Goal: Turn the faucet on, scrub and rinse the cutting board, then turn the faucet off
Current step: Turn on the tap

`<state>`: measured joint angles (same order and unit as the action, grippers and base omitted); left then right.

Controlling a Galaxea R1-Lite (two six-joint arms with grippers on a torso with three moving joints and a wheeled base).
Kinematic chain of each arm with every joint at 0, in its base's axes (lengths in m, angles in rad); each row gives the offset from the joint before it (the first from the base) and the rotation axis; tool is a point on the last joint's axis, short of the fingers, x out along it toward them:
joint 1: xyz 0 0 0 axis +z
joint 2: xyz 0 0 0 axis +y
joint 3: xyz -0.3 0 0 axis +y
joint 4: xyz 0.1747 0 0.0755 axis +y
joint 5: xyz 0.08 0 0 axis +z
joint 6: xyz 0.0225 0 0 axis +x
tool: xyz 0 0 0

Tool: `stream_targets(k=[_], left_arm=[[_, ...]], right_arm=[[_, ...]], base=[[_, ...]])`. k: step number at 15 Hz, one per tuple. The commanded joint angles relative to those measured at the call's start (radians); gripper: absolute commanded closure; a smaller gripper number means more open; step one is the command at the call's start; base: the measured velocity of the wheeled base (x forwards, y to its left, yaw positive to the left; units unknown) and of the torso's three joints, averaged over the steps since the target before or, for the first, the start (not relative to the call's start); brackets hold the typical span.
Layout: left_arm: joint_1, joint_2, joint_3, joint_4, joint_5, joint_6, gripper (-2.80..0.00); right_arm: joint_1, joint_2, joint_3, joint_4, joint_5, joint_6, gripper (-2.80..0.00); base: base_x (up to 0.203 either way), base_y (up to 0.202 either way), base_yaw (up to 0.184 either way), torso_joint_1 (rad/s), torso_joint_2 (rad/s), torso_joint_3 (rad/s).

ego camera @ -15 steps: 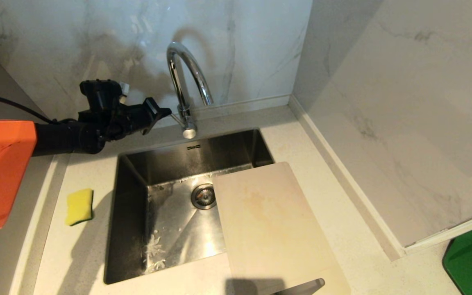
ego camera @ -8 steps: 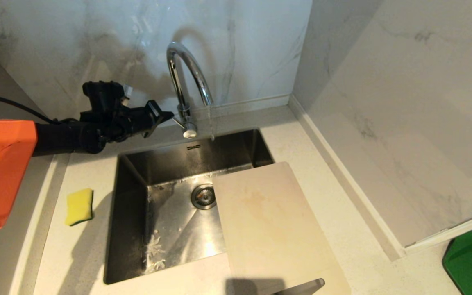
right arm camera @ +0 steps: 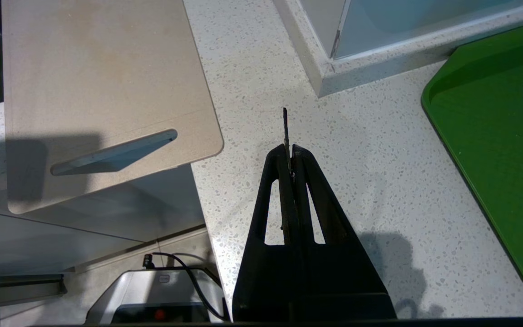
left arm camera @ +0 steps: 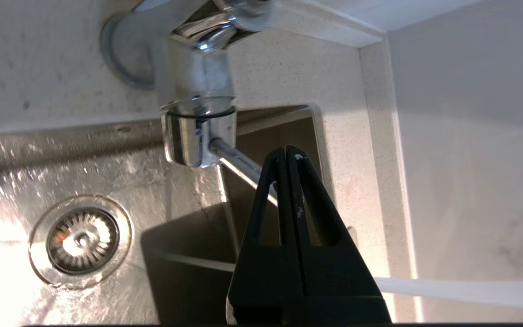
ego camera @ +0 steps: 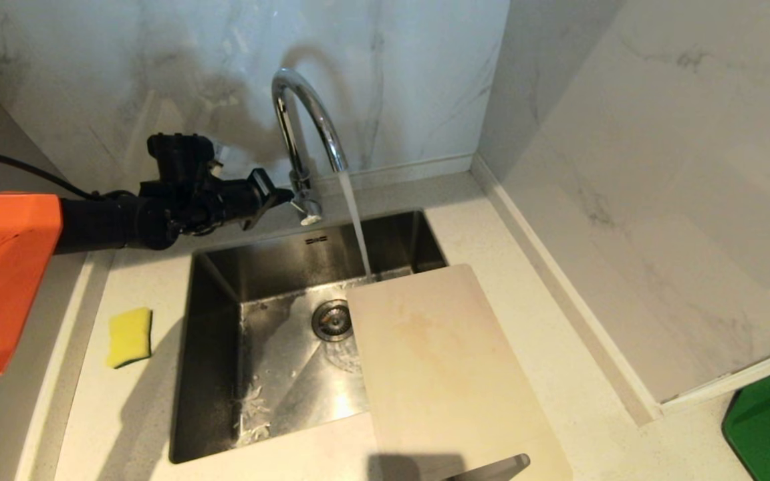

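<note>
Now faucet running, dry earlier | left gripper jaws together at lever

Water now streams from the tall chrome gooseneck faucet, landing by the sink-side edge of the beige plastic cutting board. The closed left hand has pushed the faucet's thin lever aside.

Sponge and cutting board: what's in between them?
In the head view, the sink, its drain showing, lies between the sponge and the cutting board.
</note>
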<state>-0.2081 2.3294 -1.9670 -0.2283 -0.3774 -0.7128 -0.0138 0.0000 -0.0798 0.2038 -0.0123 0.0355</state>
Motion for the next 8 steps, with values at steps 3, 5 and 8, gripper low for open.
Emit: stream_targets(k=[3,5,8], left_arm=[[-0.001,-0.010,0.003,-0.001,0.043,0.145,0.00],[0.000,-0.013,0.004,0.001,0.097,0.217,0.00],[0.002,-0.017,0.005,0.004,0.148,0.293,0.00]], right_arm=[[0.000,-0.002,0.000,0.001,0.000,0.000,0.00],[0.000,-0.002,0.000,0.002,0.000,0.000,0.00],[0.000,-0.002,0.000,0.002,0.000,0.000,0.00]], base=[[0.000,0.000,0.000,0.000,0.00,0.000],[0.000,0.000,0.000,0.000,0.00,0.000],[0.000,0.000,0.000,0.000,0.00,0.000]])
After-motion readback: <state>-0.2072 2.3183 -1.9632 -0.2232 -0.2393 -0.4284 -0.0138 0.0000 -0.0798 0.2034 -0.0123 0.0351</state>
